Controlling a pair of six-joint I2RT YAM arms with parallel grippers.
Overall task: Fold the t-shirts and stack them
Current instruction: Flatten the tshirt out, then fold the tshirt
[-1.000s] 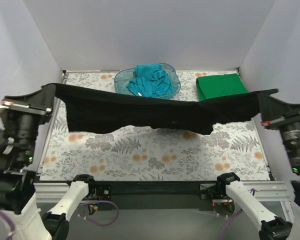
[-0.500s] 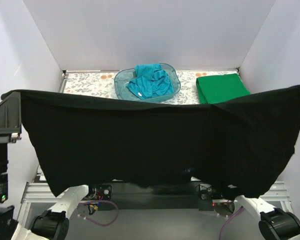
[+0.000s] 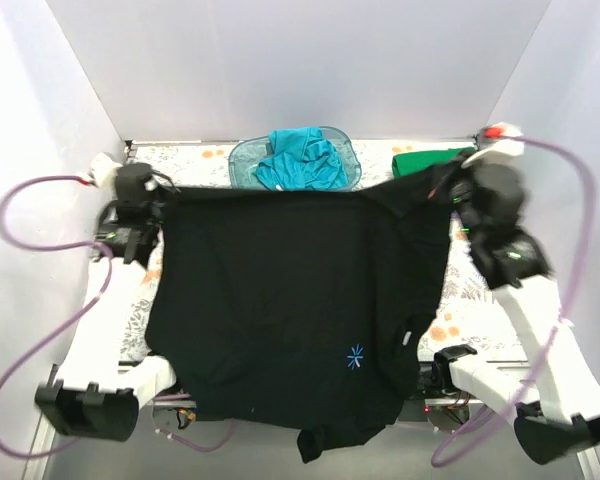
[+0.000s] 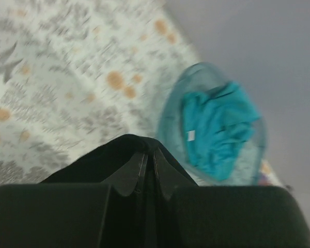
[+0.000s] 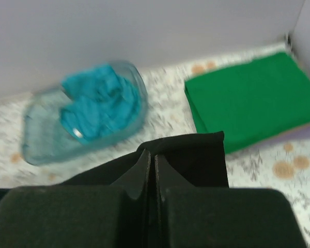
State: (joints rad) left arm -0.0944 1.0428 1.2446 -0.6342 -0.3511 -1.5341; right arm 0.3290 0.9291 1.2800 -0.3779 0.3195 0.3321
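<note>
The black t-shirt (image 3: 290, 300) with the blue-white starburst mark (image 3: 355, 356) is held spread wide above the table, its near hem hanging past the front edge. My left gripper (image 3: 165, 200) is shut on its far left corner (image 4: 139, 147). My right gripper (image 3: 442, 190) is shut on its far right corner (image 5: 186, 150). The bright green t-shirt (image 3: 430, 158) lies folded at the back right; it shows in the right wrist view (image 5: 248, 98). The teal t-shirt (image 3: 300, 160) lies crumpled in the tub; it shows in both wrist views (image 4: 217, 124) (image 5: 98, 106).
The translucent blue plastic tub (image 3: 242, 160) stands at the back centre of the floral table (image 3: 475, 310). White walls close in the back and both sides. Purple cables loop out from both arms.
Both grippers swung the black t-shirt from high near the camera forward and down over the table. It now hangs spread out in the air, starburst mark up, corners near the back.
</note>
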